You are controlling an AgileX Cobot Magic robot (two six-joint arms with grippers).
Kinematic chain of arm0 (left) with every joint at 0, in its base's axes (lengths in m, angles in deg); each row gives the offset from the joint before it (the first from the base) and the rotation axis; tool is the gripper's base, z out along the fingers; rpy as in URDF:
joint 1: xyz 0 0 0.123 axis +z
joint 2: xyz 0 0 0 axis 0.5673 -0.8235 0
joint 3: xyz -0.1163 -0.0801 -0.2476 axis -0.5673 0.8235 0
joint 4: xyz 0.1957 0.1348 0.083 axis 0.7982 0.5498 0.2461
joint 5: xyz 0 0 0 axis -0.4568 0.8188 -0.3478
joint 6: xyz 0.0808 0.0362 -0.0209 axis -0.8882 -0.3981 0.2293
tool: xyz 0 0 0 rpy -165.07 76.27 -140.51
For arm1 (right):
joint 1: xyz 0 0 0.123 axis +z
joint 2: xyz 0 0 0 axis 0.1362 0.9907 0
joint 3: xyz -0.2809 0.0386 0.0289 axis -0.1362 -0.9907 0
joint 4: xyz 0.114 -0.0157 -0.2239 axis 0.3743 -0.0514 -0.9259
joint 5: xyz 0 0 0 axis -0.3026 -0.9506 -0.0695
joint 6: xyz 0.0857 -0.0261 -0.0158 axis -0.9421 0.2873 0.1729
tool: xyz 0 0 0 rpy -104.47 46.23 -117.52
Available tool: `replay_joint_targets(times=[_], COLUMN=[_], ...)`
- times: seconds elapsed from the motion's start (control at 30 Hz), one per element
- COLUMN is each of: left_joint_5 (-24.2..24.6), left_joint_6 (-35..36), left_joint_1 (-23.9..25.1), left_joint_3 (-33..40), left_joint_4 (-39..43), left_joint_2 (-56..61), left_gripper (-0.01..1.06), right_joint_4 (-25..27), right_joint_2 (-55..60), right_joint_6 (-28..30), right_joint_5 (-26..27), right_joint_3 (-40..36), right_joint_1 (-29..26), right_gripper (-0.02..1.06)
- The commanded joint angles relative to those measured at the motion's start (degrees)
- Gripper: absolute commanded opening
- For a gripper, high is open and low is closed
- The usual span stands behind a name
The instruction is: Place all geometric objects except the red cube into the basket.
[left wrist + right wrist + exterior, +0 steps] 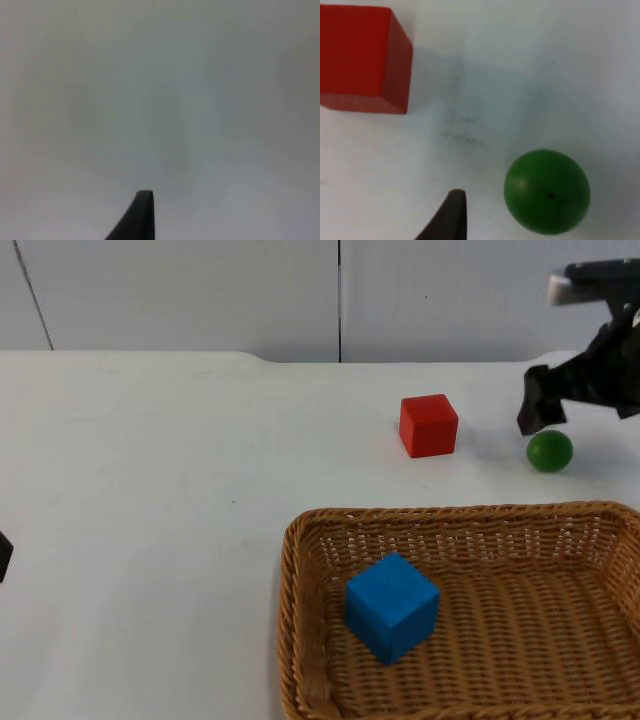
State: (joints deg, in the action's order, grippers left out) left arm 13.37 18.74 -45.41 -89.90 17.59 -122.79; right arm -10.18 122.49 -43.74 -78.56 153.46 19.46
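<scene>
A green ball (549, 451) lies on the white table at the right, with a red cube (428, 425) to its left. My right gripper (540, 408) hovers just behind and above the ball. Its wrist view has the green ball (547, 192) close by and the red cube (362, 57) farther off. A blue cube (392, 606) rests inside the wicker basket (300, 570) at the front right. My left gripper (3, 555) waits at the table's left edge over bare table.
The grey partition wall closes the table at the back. The basket's far rim runs a short way in front of the ball and the red cube.
</scene>
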Motion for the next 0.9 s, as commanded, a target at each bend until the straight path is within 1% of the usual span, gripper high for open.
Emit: replay_joint_targets(times=[0.0, 0.17, 0.4, 0.43, 0.5, 0.53, 0.57, 0.67, 0.7, 0.73, 0.77, 0.8, 0.83, 0.87], left_joint_5=[-0.01, -0.11, -0.12, -0.12, -0.22, -0.22, -0.22, -0.22, -0.22, -0.22, -0.22, -0.22, -0.22, -0.22], left_joint_6=[0.41, 0.41, 0.41, 0.41, 0.41, 0.41, 0.41, 0.41, 0.41, 0.41, 0.41, 0.41, 0.41, 0.41], left_joint_1=[0.23, 0.23, 0.23, 0.23, 0.23, 0.23, 0.23, 0.23, 0.23, 0.23, 0.23, 0.23, 0.23, 0.23], left_joint_3=[0.17, 0.17, 0.17, 0.17, 0.17, 0.17, 0.17, 0.17, 0.17, 0.17, 0.17, 0.17, 0.17, 0.17], left_joint_4=[-0.24, -0.12, 0.09, 0.09, 0.06, 0.06, 0.06, 0.06, 0.06, 0.06, 0.06, 0.06, 0.06, 0.06], left_joint_2=[0.42, 0.42, 0.42, 0.42, 0.42, 0.42, 0.42, 0.42, 0.42, 0.42, 0.42, 0.42, 0.42, 0.42], left_gripper=[1.05, 1.05, 1.05, 1.05, 1.05, 1.05, 1.05, 1.05, 1.05, 1.05, 1.05, 1.05, 1.05, 1.05], right_joint_4=[-0.12, 0.1, 0.35, 0.35, 0.35, 0.35, 0.35, 0.35, 0.35, 0.35, 0.35, 0.24, -0.03, -0.03], right_joint_2=[1.5, 5.21, 6.67, 6.67, 6.67, 6.67, 6.67, 6.67, 6.67, 6.67, 6.56, 5.89, 5.05, 5.05], right_joint_6=[0.57, 0.57, 0.31, -0.5, -0.92, -0.92, -0.92, -0.92, -0.92, -0.92, -0.92, -0.92, -0.92, -0.92], right_joint_5=[3.3, 7.77, 8.84, 8.95, 8.93, 8.93, 8.81, 7.97, 7.97, 7.39, 7.21, 5.89, 4.15, 4.15], right_joint_3=[0.5, 0.5, 0.5, 0.5, 0.5, 0.5, 0.5, 0.5, 0.5, 0.5, 0.5, 0.53, 0.76, 0.76], right_joint_1=[0.29, 0.4, 1.03, 1.09, 1.09, 1.09, 1.09, 1.09, 1.09, 1.09, 1.09, 1.09, 1.09, 1.09], right_gripper=[1.05, 1.05, 1.05, 1.03, 0.94, 0.94, 0.86, 0.56, 0.56, 0.38, 0.32, 0.17, 0.06, 0.06])
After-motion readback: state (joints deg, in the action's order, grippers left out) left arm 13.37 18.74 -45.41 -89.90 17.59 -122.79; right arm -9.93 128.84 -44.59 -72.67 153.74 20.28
